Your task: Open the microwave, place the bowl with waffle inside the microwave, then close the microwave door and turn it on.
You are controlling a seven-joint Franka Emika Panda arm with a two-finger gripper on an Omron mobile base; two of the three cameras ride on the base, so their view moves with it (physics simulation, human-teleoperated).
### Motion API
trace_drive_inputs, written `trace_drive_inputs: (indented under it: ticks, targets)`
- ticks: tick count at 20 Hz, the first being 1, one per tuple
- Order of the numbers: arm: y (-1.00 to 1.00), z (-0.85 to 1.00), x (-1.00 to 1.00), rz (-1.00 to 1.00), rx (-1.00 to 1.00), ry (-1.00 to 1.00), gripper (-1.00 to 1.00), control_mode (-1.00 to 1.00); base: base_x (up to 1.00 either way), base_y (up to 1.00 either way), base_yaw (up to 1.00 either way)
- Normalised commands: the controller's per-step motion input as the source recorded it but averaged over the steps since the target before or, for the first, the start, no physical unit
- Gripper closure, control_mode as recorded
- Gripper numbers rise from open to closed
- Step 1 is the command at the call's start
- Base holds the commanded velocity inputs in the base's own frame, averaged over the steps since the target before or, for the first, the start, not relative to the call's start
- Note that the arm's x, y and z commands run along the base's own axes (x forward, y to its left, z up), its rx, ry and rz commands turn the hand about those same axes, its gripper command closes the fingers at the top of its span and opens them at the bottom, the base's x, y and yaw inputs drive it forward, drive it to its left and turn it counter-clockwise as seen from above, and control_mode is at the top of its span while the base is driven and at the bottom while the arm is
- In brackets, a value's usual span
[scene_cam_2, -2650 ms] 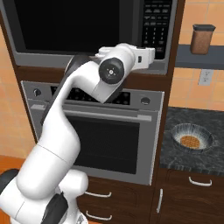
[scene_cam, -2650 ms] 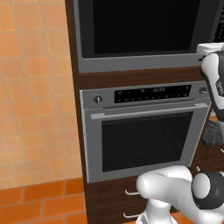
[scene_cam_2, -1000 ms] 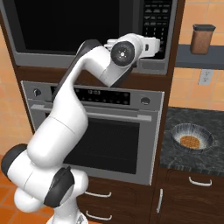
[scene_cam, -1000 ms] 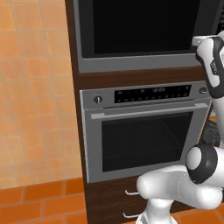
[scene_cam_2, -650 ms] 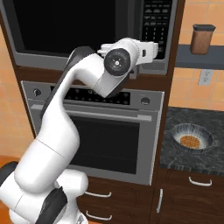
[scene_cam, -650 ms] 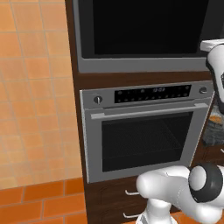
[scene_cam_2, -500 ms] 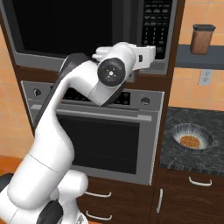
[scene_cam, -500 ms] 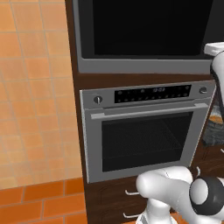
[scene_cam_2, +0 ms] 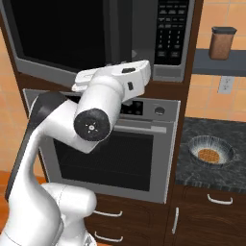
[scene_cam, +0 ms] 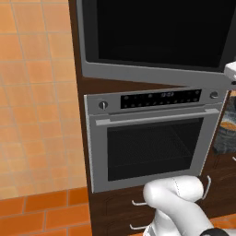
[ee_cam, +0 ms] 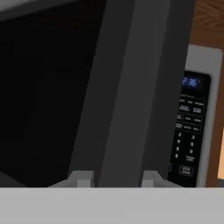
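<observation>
The microwave (scene_cam_2: 96, 33) sits built in above the silver oven, its button panel (scene_cam_2: 172, 31) at the right. The microwave door (scene_cam: 156, 32) stands slightly ajar, its free right edge swung out from the frame. In the hand view my gripper (ee_cam: 116, 179) straddles the door's dark vertical handle (ee_cam: 127, 87), one fingertip (ee_cam: 85, 178) tight against each side of the bar. In the right base view the white hand (scene_cam_2: 129, 77) hides the fingers. The glass bowl (scene_cam_2: 210, 150) with the waffle rests on the dark counter at the right, well below the hand.
The silver oven (scene_cam: 152, 143) with its horizontal handle is directly under the microwave. A brown jar (scene_cam_2: 222, 43) stands on a shelf right of the panel. My own elbow (scene_cam_2: 91, 125) hangs in front of the oven. Orange tiled wall lies left.
The hand has drawn back and down with the handle, and the microwave door has swung a little out of its frame. The elbow has shifted in front of the oven.
</observation>
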Motion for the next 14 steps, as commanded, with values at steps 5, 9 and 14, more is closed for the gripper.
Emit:
trace_drive_inputs:
  ticks: [5, 9, 14]
  targets:
    - [0.43, 0.0, -1.0, 0.09, -0.13, -0.04, 1.0, -1.0, 0.0, 0.0, 0.0]
    - [0.21, 0.0, -0.93, 0.02, 0.0, 0.0, 1.0, -1.0, 0.0, 0.0, 0.0]
    - [0.12, 0.0, -0.53, 0.0, 0.0, 0.04, 1.0, -1.0, 0.0, 0.0, 0.0]
